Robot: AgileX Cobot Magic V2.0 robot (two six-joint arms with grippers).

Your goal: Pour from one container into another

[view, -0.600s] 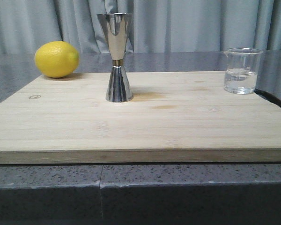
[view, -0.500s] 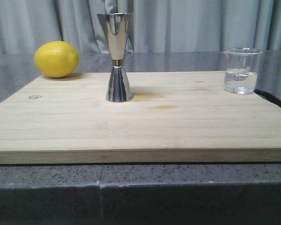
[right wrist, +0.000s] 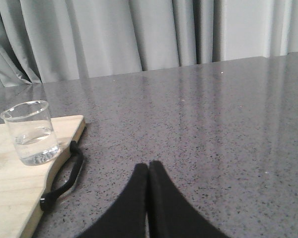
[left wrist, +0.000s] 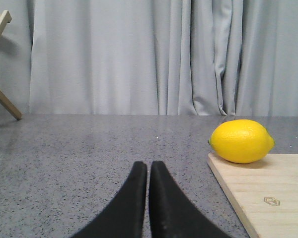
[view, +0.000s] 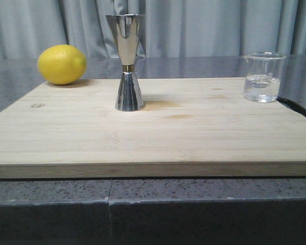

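The glass beaker (view: 264,76) stood upright at the far right corner of the cutting board (view: 153,130), about a third full of clear liquid, its pouring lip turned toward the jigger (view: 126,61). That steel jigger stood upright too, well apart from the beaker, toward the board's middle and a little left of it, wide cup on top. A lemon (view: 62,64) sat at the board's far left corner (no part of the job, as far as I could judge).

From the beaker outward, the right gripper (right wrist: 148,171) was plainly the nearer one. It rested low over the grey counter off the board's right edge, with the beaker (right wrist: 31,132) ahead of it and off to its left, beyond the board's black strap (right wrist: 64,176). Its two black fingers were pressed together, holding nothing. The left gripper (left wrist: 149,171) sat off the board's left edge, near the lemon (left wrist: 242,141), fingers likewise together and empty. I'd say the right arm would need to spread its fingers first, then reach in toward the beaker.
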